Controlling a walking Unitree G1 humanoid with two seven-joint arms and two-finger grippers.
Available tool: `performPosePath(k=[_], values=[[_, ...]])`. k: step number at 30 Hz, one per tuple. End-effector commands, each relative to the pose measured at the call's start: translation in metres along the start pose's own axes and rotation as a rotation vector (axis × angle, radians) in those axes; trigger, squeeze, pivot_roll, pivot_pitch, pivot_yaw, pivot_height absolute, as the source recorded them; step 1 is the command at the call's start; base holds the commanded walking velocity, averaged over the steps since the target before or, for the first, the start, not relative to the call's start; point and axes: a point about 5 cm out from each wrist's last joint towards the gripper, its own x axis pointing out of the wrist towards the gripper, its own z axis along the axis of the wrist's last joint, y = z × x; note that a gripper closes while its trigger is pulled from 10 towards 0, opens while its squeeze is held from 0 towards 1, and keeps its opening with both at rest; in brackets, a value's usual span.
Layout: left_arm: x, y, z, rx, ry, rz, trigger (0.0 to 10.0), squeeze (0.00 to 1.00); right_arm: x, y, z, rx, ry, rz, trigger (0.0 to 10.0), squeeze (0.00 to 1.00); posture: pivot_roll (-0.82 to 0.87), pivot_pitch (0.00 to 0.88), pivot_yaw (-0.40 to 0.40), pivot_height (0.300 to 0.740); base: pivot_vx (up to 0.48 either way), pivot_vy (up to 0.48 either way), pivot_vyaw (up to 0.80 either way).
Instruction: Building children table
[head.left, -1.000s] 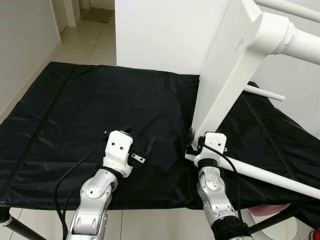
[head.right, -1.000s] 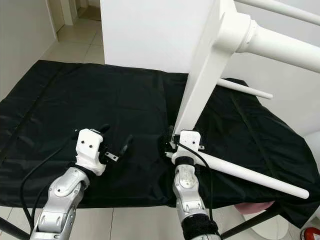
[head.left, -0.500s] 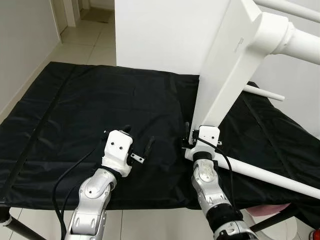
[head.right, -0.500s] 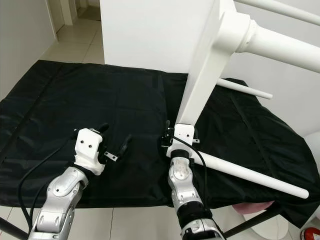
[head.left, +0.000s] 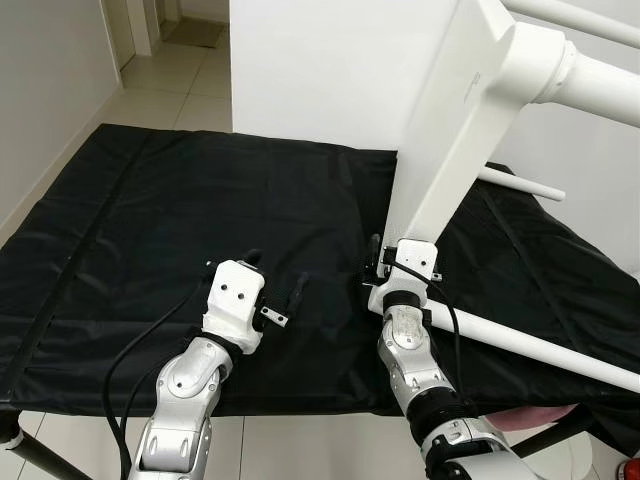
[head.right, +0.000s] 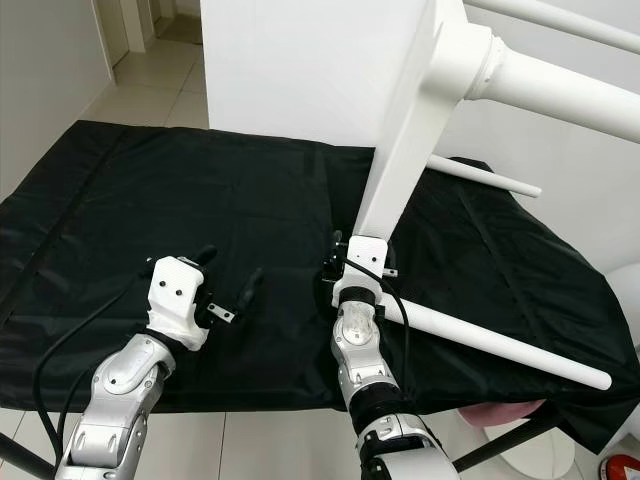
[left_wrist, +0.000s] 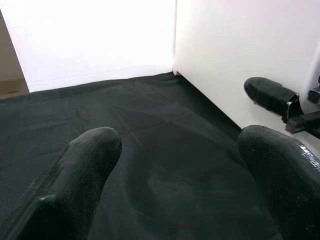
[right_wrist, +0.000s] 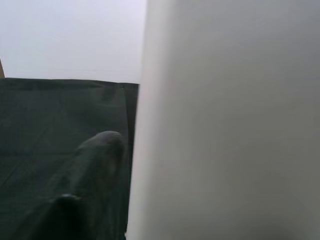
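Just ahead of the right gripper (head.left: 385, 262), a flat white tabletop panel (head.left: 455, 120) stands upright on its lower edge on the black fabric sheet (head.left: 180, 210). Its surface is smooth and matte, with squared edges. The gripper's two long black fingers straddle the panel's near upright edge; in the right wrist view one rounded, rubbery finger (right_wrist: 95, 165) lies against the black sheet beside the broad white face of the panel (right_wrist: 230, 120), while the other finger is hidden behind it, so whether the fingers actually clamp the panel cannot be told.

A turned white table leg (head.left: 585, 75), round with a thick collar at its root, juts from the upper part of the panel. A second round white leg (head.right: 500, 345) runs from beside the right gripper out to the right across the sheet, and a thinner white rod (head.left: 520, 185) lies beyond the panel.

Left of the right gripper, well apart from the panel, the left gripper (head.left: 278, 282) hovers low over the sheet with its fingers spread and nothing between them. The sheet is slightly glossy and creased. Behind it stands a plain white board (head.left: 320, 70); pale tiled floor (head.left: 165, 75) shows to the far left.
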Motion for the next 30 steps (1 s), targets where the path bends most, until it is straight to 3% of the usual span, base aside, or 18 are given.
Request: performPosePath(k=[1, 2, 12, 17, 25, 30], values=[[-0.001, 0.001, 0.000, 0.002, 0.006, 0.074, 10.0, 0.00, 0.005, -0.004, 0.002, 0.016, -0.005, -0.019, 2.7, 0.00, 0.10, 0.000, -0.114, 0.740, 0.000, 0.000, 0.00], [-0.001, 0.001, 0.000, 0.002, 0.007, 0.076, 10.0, 0.00, 0.005, -0.002, 0.002, 0.034, -0.001, -0.014, 0.0, 0.00, 0.10, 0.000, -0.115, 0.740, 0.000, 0.000, 0.00], [-0.001, 0.001, 0.001, 0.004, 0.008, 0.077, 10.0, 0.00, 0.004, 0.006, 0.003, 0.067, 0.000, 0.015, 0.0, 0.00, 0.10, 0.000, -0.108, 0.740, 0.000, 0.000, 0.00], [0.000, 0.001, 0.001, 0.002, 0.009, 0.071, 10.0, 0.00, -0.006, 0.027, 0.003, 0.091, -0.023, 0.136, 0.0, 0.00, 0.09, 0.000, -0.105, 0.740, 0.000, 0.000, 0.00], [0.000, 0.001, 0.002, 0.002, 0.010, 0.071, 10.0, 0.00, -0.010, 0.034, 0.002, 0.108, -0.023, 0.183, 0.0, 0.00, 0.09, 0.000, -0.100, 0.740, 0.000, 0.000, 0.00], [0.000, 0.000, 0.002, -0.004, 0.011, 0.069, 10.0, 0.00, -0.018, 0.046, 0.005, 0.089, -0.053, 0.286, 0.0, 0.00, 0.08, 0.000, -0.096, 0.740, 0.000, 0.000, 0.00]])
